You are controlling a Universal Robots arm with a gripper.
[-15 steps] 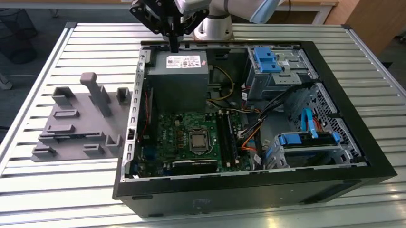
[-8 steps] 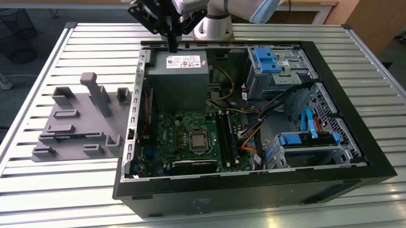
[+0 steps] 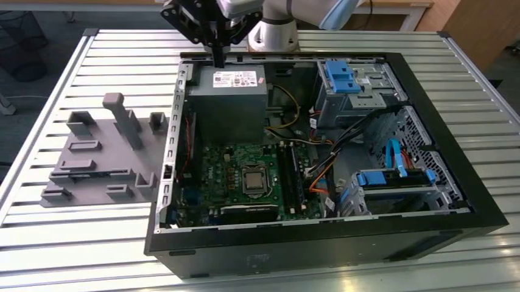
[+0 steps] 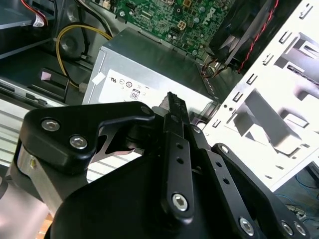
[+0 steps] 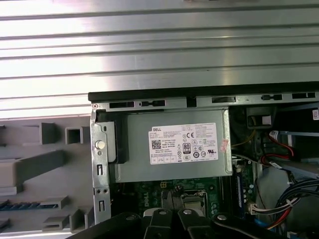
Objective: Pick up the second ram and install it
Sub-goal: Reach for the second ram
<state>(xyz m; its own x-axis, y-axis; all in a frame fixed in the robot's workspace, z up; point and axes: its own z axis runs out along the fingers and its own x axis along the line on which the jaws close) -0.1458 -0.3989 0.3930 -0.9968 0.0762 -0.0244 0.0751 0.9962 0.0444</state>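
The gripper hangs over the far edge of the open computer case, above the grey power supply with its white label. Its fingers are pressed together into one thin black stem, and nothing shows between them. In the second wrist view the closed tips point down at the power supply, and in the first wrist view the gripper sits over the green motherboard, just past the power supply.

The second ram appears to stand on edge in the long slots of the motherboard, just to the exterior view's right of the processor. Two thin dark strips stand close together there, and I cannot tell which one it is. It is well apart from the gripper.

The grey holder tray lies on the slatted metal table, beside the case on the exterior view's left
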